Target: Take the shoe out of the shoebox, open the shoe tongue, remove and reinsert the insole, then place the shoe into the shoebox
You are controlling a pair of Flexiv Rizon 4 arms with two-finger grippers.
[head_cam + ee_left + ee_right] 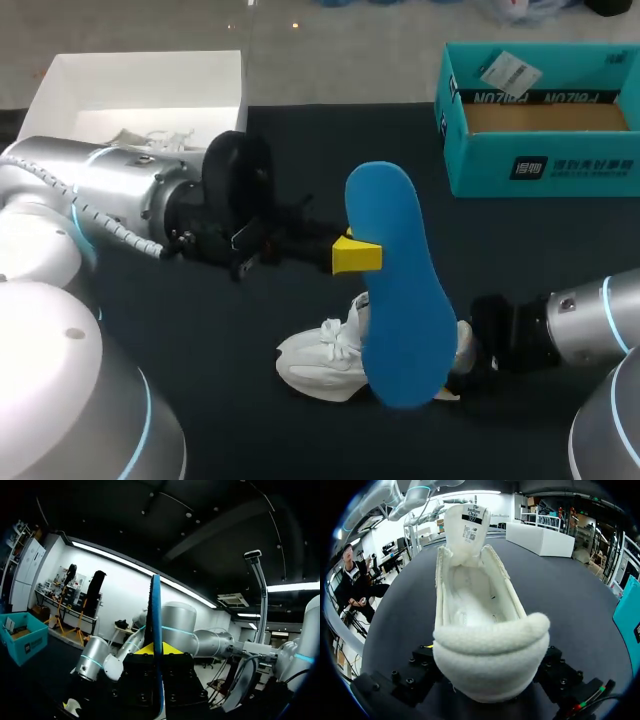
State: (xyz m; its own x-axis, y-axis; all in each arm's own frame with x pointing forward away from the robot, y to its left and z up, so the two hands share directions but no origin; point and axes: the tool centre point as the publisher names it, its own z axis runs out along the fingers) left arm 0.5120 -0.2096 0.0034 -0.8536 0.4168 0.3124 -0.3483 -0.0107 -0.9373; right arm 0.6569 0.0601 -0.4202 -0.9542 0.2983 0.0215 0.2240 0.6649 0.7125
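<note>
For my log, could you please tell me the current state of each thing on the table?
Insole: out of the shoe, held in the left claw.
Shoe: on the table, tongue up, no insole inside, heel in the right claw.
Left claw: shut on insole.
Right claw: shut on shoe.
Teal box: open.
White box: open.

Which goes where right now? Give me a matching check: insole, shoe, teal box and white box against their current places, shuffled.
Things:
1. insole
2. shoe
3. teal box
4. white box

Places:
A. far left corner of the table
B. gripped in the left end effector, off the table
C. far right corner of the table
D. resting on the table, tongue open

Pairs: 1-B, 2-D, 3-C, 4-A
</note>
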